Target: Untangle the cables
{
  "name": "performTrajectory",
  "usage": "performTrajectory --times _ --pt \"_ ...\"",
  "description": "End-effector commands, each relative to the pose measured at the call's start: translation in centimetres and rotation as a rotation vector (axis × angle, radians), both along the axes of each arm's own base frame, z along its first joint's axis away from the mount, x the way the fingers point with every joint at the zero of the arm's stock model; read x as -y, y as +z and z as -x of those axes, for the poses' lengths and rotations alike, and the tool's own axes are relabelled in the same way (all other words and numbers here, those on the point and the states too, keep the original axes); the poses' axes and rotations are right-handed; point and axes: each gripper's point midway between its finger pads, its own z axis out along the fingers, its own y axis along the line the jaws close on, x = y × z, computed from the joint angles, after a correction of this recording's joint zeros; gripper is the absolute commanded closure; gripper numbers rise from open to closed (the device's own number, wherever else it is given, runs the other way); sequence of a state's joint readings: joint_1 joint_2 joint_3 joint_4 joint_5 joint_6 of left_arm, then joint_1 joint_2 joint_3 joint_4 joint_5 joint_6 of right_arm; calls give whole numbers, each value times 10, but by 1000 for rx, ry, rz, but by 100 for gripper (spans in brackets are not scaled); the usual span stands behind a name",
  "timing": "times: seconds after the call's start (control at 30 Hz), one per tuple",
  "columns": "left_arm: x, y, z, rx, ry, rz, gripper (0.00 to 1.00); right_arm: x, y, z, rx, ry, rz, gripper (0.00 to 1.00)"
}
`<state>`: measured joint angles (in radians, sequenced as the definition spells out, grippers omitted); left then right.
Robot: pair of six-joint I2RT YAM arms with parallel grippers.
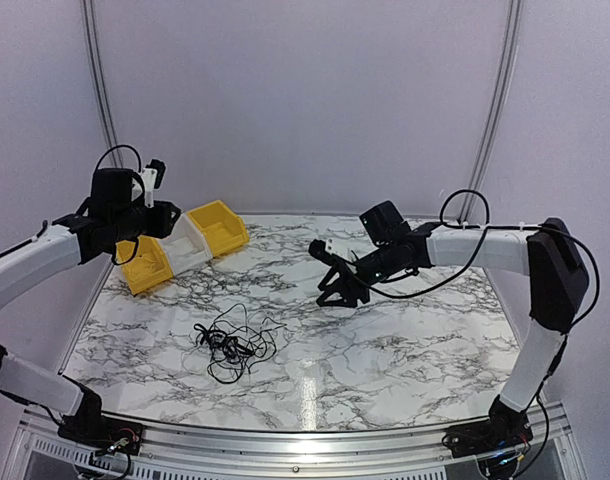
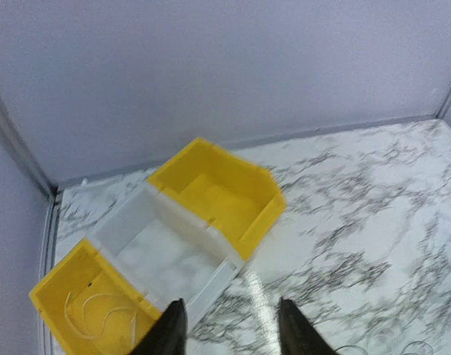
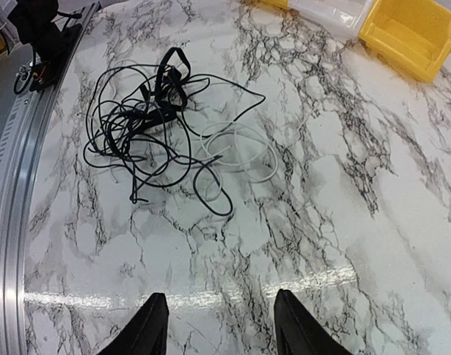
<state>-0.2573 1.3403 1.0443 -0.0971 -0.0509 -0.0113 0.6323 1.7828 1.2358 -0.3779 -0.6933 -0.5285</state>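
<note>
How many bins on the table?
3, side by side at the far-left corner: near yellow bin at the left end, clear bin in the middle, far yellow bin at the right end. None seem hidden.

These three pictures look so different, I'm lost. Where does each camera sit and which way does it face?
Top: above and behind the robot, looking down across the table; left arm and right arm show.
Left wrist: on the raised left arm, looking down at the bins; left gripper tips show.
Right wrist: on the right arm, looking left across the table over the cables; right gripper tips show.
Shared: cables in top and right wrist; bins in all three.
</note>
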Motion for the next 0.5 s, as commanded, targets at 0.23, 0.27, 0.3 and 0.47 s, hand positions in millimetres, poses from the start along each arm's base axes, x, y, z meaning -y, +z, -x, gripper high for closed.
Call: performTrajectory --times 0.23,0.27,0.3,0.47 --pt "12 36 20 221 109 133 1 -62 -17 -4 11 30 82 47" --pt "17 33 21 214 77 135 1 -67 -19 -7 5 31 86 47" --pt "24 32 23 210 36 133 1 -72 -21 -9 -5 33 89 47" --pt "41 13 25 164 -93 37 15 -91 -39 -9 -30 55 120 48"
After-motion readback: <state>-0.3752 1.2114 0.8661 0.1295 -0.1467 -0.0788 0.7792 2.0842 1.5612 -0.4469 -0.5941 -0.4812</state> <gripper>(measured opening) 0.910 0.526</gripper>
